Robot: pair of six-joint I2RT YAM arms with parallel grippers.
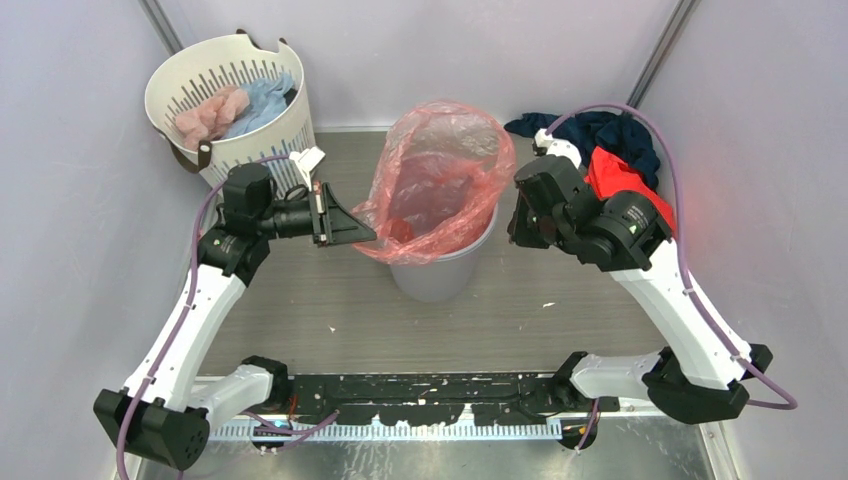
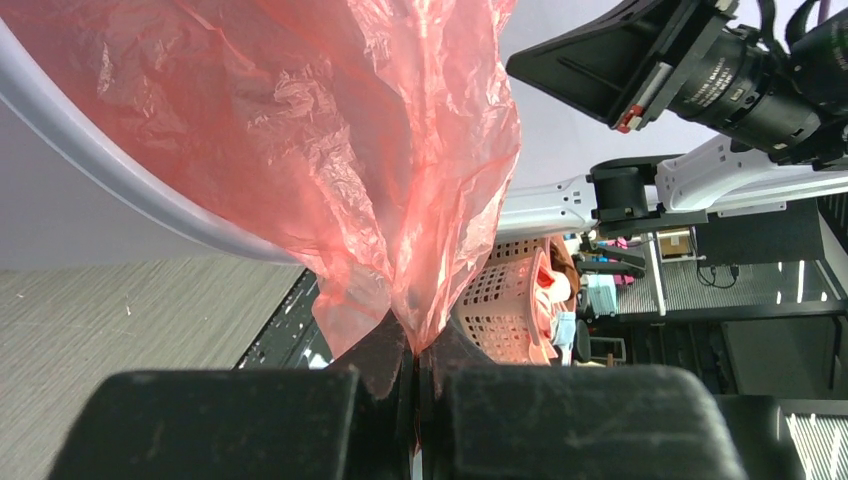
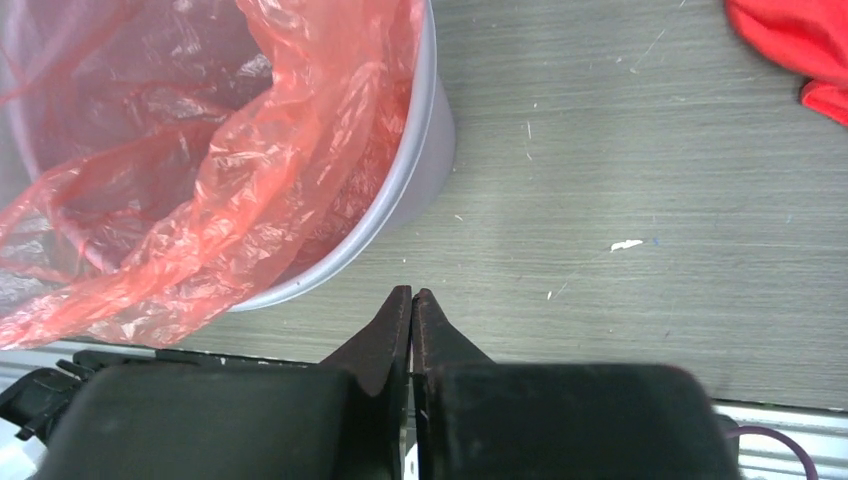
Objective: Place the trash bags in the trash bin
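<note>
Grey woodgrain table (image 1: 320, 300), lilac walls (image 1: 70, 200), trash bag (image 1: 440, 170) draped in trash bin (image 1: 440, 277)

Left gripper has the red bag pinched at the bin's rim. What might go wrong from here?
1. The left gripper pinches only a thin fold of the trash bag; a pull may tear the film or let it slip.
2. Much of the bag stands above the rim of the trash bin, so it may spill out.
3. The right gripper is shut on nothing, so the bin is unbraced and might tip.
</note>
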